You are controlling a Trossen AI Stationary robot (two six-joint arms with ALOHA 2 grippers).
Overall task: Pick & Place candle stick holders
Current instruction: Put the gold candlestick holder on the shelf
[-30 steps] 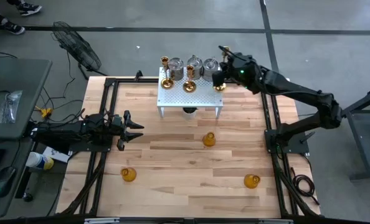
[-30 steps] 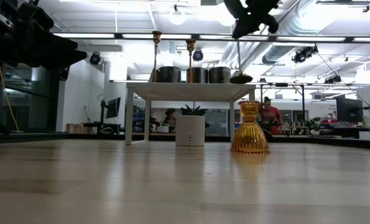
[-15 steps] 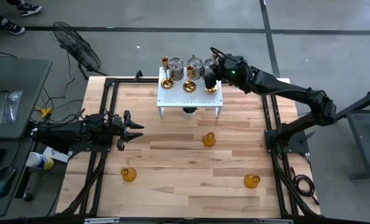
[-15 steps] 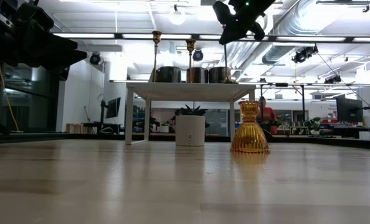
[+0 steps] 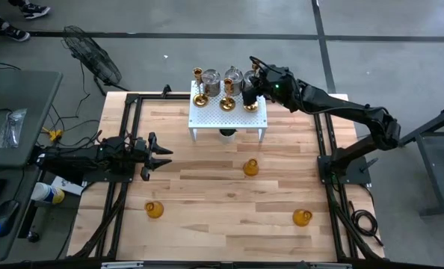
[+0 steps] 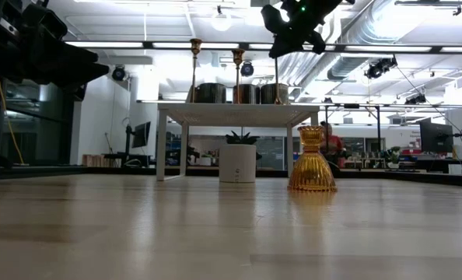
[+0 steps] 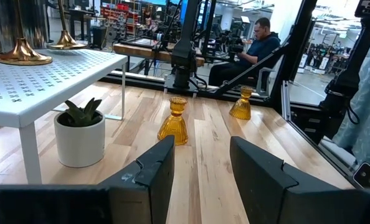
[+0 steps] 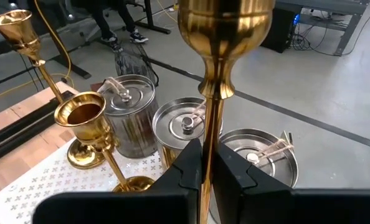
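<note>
Two slim gold candlesticks (image 5: pixel 199 96) (image 5: pixel 226 103) and three silvery jar-like holders (image 5: pixel 232 79) stand on the white perforated rack (image 5: pixel 207 118) at the table's far side. My right gripper (image 5: pixel 255 90) is over the rack's right part, shut on a third gold candlestick (image 8: pixel 225 25). Three amber holders (image 5: pixel 250 167) (image 5: pixel 155 210) (image 5: pixel 303 217) stand on their bases on the wooden table. My left gripper (image 5: pixel 161 153) is open and empty above the table's left part. My right gripper pinches the gold candlestick's thin stem (image 8: pixel 210 124) between its two fingers, below the cup. The fingers come slanting from above and the table's right, across the stem. The candlestick stands upright, its base (image 6: pixel 277 99) level with the rack's top; whether it rests there, I cannot tell.
A small plant in a white pot (image 7: pixel 79 134) stands under the rack. Black frame rails run along the table's left and right edges (image 5: pixel 328 149). A person (image 7: pixel 253 46) sits beyond the table. Bare wood lies in the table's middle and near part.
My right gripper has carried the gold candlestick toward the table's left, from past the rack's right edge to over the rack's right part beside the jars, and a little down. The candlestick has stayed upright.
</note>
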